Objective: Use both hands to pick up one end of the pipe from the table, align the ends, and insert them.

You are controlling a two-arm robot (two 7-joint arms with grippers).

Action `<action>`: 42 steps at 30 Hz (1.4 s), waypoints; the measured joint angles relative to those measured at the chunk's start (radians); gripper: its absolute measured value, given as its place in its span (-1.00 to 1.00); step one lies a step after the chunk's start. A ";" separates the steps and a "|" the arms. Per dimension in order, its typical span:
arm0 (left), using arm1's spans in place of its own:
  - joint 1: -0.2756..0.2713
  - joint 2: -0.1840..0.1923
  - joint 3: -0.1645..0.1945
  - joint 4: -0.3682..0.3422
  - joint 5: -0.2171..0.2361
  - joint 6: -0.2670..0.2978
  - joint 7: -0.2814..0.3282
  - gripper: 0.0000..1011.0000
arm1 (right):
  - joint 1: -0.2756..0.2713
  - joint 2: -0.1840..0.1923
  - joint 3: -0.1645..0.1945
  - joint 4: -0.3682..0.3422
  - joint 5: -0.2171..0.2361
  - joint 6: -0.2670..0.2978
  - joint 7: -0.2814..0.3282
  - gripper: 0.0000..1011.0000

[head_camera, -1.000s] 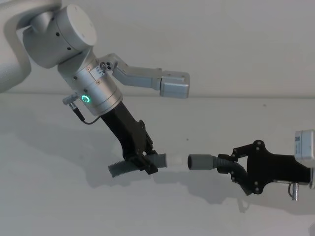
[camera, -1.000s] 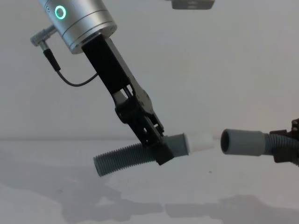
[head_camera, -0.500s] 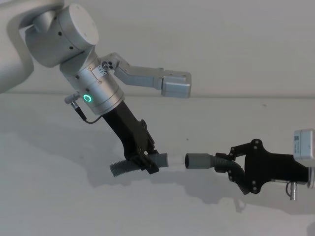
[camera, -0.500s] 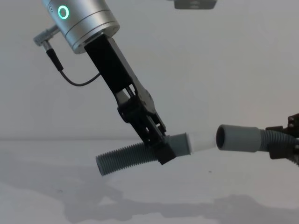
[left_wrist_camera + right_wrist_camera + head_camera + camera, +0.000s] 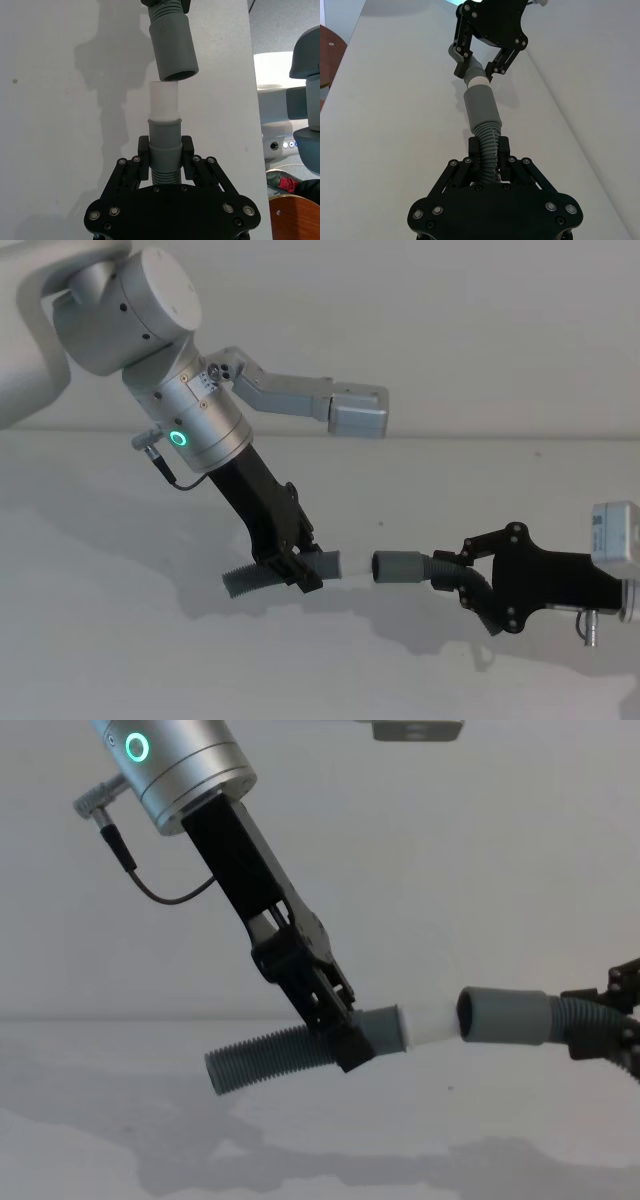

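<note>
Pipe halves hang in the air above the white table [image 5: 90,620], one in each claw, and the step in hand is alignment just short of insertion. Taking the socket cuff [image 5: 503,1015] as the landmark: the white tip [image 5: 433,1020] sits right at its open mouth, touching or a hair short of it in the chest view, while the left wrist view shows the white tip [image 5: 163,98] just under the rim of the socket cuff [image 5: 173,49], which tilts slightly off its axis.

The left gripper [image 5: 295,570] is clamped on the smooth grey cuff [image 5: 380,1030] behind the tip, its ribbed tail [image 5: 268,1058] sticking out on the side away from the socket. The right gripper [image 5: 462,576] is closed on the ribbed hose [image 5: 489,141] directly behind the socket.

The next move, as I judge it, calls for squaring the socket to the tip, then a straight push along the shared axis. A skewed push would likely catch the tip on the rim.

The ribbed bodies are dark grey, corrugated and flexible; the hose by the right claw curves, so the socket may wander under load. Both cuffs are smooth, matte cylinders, probably stiffer. The tip is a narrower plain white tube with a small collar [image 5: 164,120] at its base, which should act as a stop.
</note>
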 joint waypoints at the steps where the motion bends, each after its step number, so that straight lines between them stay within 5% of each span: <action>1: 0.000 0.000 0.000 0.000 0.000 0.000 0.000 -0.30 | 0.001 -0.001 -0.002 0.001 -0.001 0.000 -0.001 -0.62; 42: -0.013 0.009 0.017 -0.006 0.001 0.003 -0.019 -0.30 | 0.039 0.003 -0.046 0.028 -0.020 0.012 -0.027 -0.62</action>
